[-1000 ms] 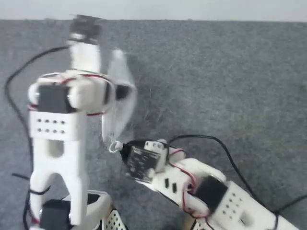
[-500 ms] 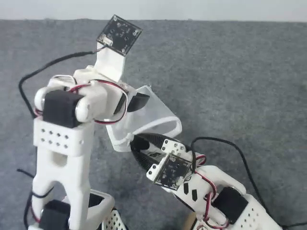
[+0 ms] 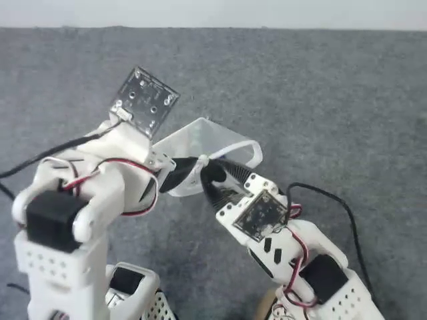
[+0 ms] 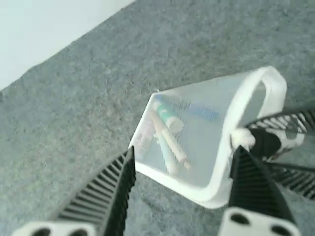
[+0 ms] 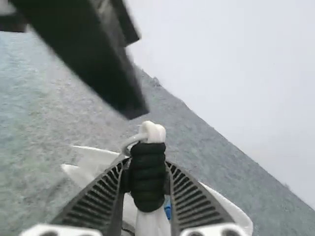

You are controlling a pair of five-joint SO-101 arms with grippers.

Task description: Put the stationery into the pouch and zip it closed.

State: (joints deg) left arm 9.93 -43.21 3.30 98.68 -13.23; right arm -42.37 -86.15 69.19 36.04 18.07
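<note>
The white mesh pouch hangs tilted above the grey mat, with pens and markers showing through its side. My left gripper is open, its two black fingers standing wide apart on either side of the pouch. In the high view the left gripper sits at the pouch's near edge. My right gripper is shut on the black zipper pull, which has a white loop. It meets the pouch's near edge beside the left gripper, and the right gripper comes in from the front.
Grey carpet-like mat covers the table, with open room behind and to the right of the pouch. Black cables trail beside the right arm. One of the left gripper's dark fingers crosses close above the right gripper.
The left arm has swung up and turned, and the pouch went from hanging upright to hanging flatter. The right gripper followed its edge up and right, still on the pull.
</note>
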